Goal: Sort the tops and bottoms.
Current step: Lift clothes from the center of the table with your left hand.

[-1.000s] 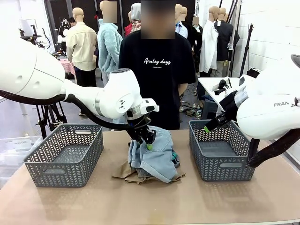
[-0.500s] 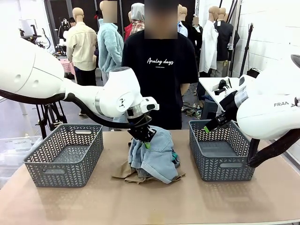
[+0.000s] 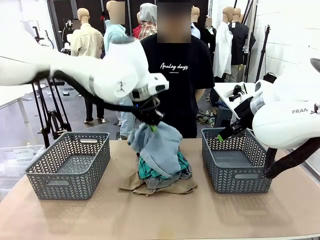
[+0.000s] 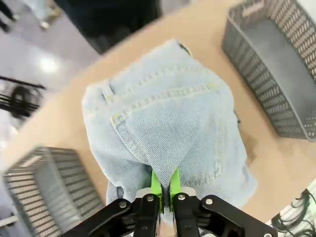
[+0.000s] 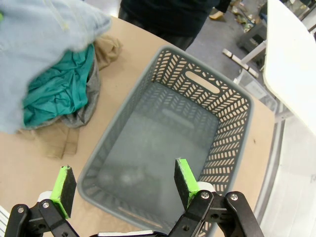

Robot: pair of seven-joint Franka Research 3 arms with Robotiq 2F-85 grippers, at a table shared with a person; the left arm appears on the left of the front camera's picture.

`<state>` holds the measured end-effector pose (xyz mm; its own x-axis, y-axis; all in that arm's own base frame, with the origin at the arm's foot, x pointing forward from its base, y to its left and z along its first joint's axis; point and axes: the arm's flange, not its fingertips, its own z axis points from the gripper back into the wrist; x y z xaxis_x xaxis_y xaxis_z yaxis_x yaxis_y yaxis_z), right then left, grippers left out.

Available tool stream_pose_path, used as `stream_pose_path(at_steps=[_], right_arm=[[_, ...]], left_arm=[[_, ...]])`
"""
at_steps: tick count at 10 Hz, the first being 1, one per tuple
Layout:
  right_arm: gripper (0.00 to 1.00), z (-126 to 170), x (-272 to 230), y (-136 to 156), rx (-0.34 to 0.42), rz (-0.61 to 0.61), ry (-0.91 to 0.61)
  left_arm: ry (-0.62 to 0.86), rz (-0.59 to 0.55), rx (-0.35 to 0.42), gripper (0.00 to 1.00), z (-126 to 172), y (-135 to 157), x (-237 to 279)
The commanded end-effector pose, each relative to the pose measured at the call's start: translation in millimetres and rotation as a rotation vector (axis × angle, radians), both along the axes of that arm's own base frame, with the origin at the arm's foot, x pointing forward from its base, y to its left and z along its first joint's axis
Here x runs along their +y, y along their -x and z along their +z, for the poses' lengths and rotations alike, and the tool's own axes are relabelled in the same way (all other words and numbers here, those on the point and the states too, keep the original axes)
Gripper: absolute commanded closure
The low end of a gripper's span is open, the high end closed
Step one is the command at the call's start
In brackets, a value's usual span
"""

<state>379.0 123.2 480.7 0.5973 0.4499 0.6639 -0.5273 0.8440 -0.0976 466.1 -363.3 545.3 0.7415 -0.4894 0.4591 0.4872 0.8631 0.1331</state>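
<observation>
Left wrist view, left fingers (image 4: 156,185) clamped on denim bottoms (image 4: 168,123), right fingers (image 5: 186,177) wide apart

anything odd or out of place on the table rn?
Nothing stands out. The left hand pinches the light blue denim garment above the heaped teal green cloth top, grey cloth top and khaki tan cloth top; both grey lattice plastic baskets stand upright, empty.

Three tops (image 3: 148,171), one bottoms (image 3: 161,145), two baskets (image 3: 68,175)
</observation>
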Motion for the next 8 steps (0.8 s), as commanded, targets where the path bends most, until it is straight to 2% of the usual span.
stream_pose_path(at_steps=[1,3,4,5,6,8], right_arm=[[0.0,-2,0,-2,-0.007,-0.003,-0.006],[0.0,-2,0,-2,-0.007,-0.003,-0.006],[0.0,-2,0,-2,-0.007,-0.003,-0.006],[0.0,-2,0,-2,-0.007,-0.003,-0.006],[0.0,-2,0,-2,-0.007,-0.003,-0.006],[0.0,-2,0,-2,-0.007,-0.003,-0.006]], left_arm=[[-0.102,0.042,-0.173,1.0,36,31,-11],[-0.126,0.007,-0.339,1.0,75,63,-19],[-0.112,0.001,-0.373,1.0,81,75,-18],[-0.084,0.0,-0.374,1.0,79,81,-12],[-0.121,-0.028,-0.315,1.0,87,73,-21],[-0.121,-0.028,-0.315,1.0,87,73,-21]])
